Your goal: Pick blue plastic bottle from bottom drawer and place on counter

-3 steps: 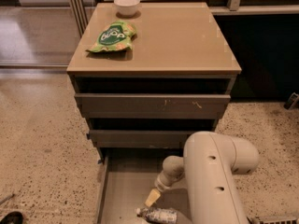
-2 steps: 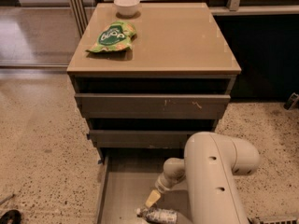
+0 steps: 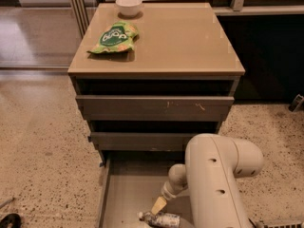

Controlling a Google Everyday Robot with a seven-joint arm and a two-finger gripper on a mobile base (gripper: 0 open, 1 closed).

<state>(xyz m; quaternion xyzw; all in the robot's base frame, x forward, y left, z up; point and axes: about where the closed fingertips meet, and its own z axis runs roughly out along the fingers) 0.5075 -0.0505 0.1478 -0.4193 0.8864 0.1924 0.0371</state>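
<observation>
The cream arm (image 3: 214, 184) reaches down from the lower right into the bottom drawer (image 3: 124, 194), which is pulled far out over the speckled floor (image 3: 42, 141). The arm's thick upper link fills the drawer's right side, and a narrower wrist slants down and to the left from it. The gripper (image 3: 158, 206) hangs at the end of the wrist, low inside the drawer, showing only a tan tip. Whether its grip is spread or pressed together cannot be told from here. The bottle (image 3: 161, 219) lies on its side on the drawer's grey floor, at the bottom edge of the view, with its white cap to the left and its pale label to the right. The gripper tip is just above the bottle's cap end; whether they touch cannot be told. Above the bottom drawer, the middle drawer (image 3: 142, 140) and top drawer (image 3: 154, 107) each stand slightly out from the cabinet, with dark gaps over them. The tan table (image 3: 185, 37) tops the cabinet. A green bag (image 3: 114, 38) lies flat near its left edge, and a white bowl (image 3: 128, 5) stands upright at the back, just behind the bag and apart from it. A dark object (image 3: 9, 221) lies on the floor at the lower left corner.
</observation>
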